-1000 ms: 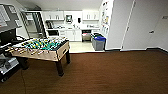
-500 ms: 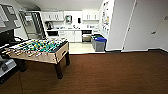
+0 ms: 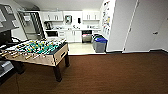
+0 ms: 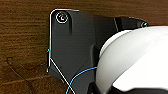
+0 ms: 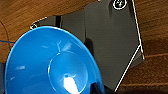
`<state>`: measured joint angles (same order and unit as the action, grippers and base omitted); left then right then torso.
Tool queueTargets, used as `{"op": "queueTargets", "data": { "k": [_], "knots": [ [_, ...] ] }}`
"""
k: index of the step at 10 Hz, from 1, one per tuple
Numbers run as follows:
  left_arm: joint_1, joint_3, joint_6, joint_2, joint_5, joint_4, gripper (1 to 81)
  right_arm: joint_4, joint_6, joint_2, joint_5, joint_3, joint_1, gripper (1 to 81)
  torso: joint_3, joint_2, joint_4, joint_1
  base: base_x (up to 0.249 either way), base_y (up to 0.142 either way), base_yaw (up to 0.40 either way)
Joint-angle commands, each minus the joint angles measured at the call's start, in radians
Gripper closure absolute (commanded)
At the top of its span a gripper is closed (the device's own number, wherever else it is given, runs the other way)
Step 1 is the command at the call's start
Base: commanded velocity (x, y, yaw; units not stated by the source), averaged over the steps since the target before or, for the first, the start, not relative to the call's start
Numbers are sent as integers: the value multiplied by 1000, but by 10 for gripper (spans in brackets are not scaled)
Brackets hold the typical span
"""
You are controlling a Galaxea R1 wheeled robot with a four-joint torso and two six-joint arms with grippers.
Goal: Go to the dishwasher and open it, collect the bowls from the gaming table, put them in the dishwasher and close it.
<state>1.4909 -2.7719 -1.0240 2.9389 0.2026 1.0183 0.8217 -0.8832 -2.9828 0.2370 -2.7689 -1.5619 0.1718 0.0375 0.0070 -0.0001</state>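
A bright blue bowl (image 5: 50, 65) looms large in the right wrist view, carried over the brown wood floor with my right gripper (image 5: 96, 88) shut on its rim. A white round bowl (image 4: 132, 60) sits close in the left wrist view, also above the floor, and my left gripper (image 4: 100, 87) is shut on it. The dishwasher (image 3: 86, 36) is far off in the kitchen at the back, under the counter, dark above and grey below; I cannot tell how its door stands. The gaming table is in view at the left.
A table-football table (image 3: 37, 51) with a green field and rods stands at the left. Grey bins with one blue and one green lid stand by the white wall corner (image 3: 117, 27). White kitchen cabinets (image 3: 72, 35) line the back. Brown wood floor (image 3: 112, 72) stretches ahead.
The whole head view has shifted slightly as I roll forward; the kitchen and bins look a little nearer. Nothing in the scene has moved on its own.
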Motion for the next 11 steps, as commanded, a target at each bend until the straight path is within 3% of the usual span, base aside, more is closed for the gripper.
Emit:
{"op": "queueTargets", "data": {
  "k": [1, 11],
  "knots": [
    [-37, -3, 1, -13, -22, 5, 811, 10, 1, -1, -22, 3, 32, 811, 0, 0, 0, 0, 189, 0, 0],
    [-33, -2, -1, 2, -22, -27, 811, 48, 10, -3, -35, 5, 33, 811, 0, 0, 0, 0, 190, 0, 0]
  ]
}}
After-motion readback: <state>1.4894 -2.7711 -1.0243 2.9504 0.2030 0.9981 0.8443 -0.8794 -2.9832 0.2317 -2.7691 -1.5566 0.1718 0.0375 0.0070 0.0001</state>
